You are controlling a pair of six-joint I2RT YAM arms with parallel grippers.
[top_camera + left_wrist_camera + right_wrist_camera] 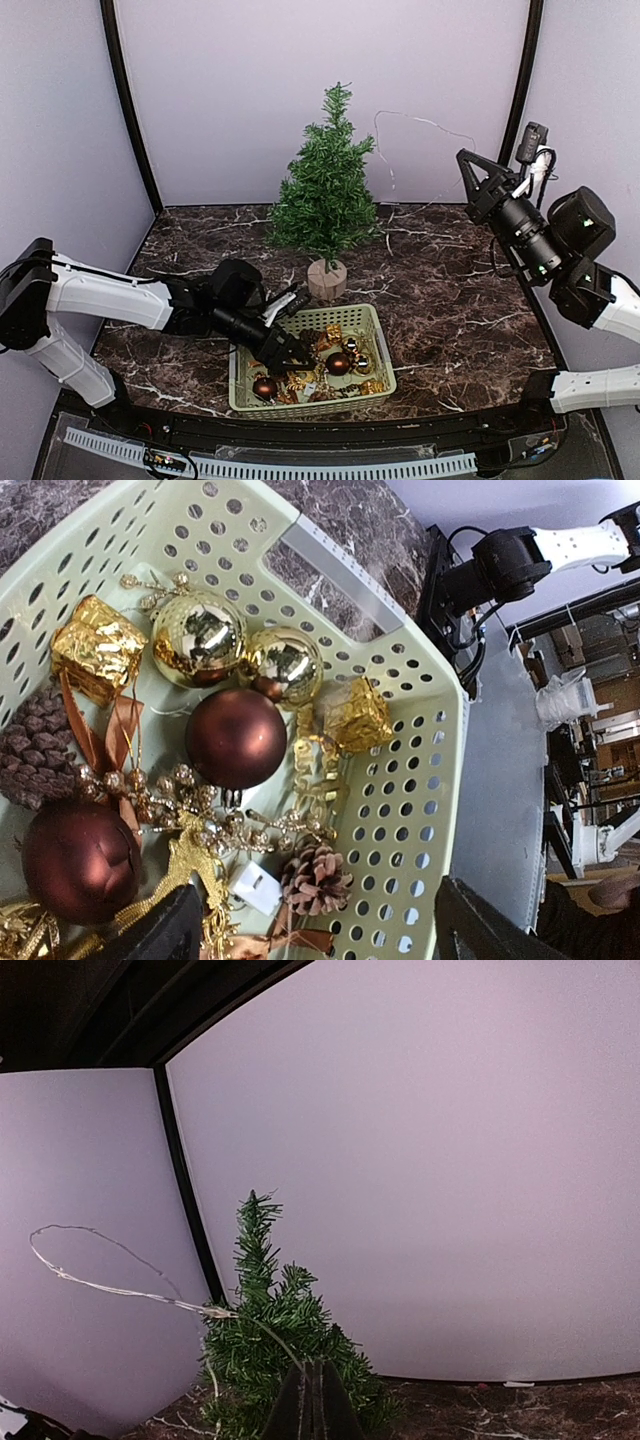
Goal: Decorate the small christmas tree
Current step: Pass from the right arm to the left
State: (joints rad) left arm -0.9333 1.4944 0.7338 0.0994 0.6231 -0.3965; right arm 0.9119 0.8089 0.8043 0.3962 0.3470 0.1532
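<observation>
The small christmas tree (325, 190) stands mid-frame just above the basket (383, 335), over whose baubles (338, 363) the left gripper (296, 350) hangs, jaws wide apart, while the right gripper (464, 160), upper right, is pinched together.

Cell is enclosed by plain pale-lilac wall panels (300, 90), joined by black corner posts (128, 110); dark white-veined marble tabletop (450, 300) is evenly lit (soft, diffuse light).

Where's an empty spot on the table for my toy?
The bare marble table right of the basket is roomiest. Also left of the small christmas tree. The basket is crammed with ornaments, left gripper over it. Mind the wire at the back right.
</observation>
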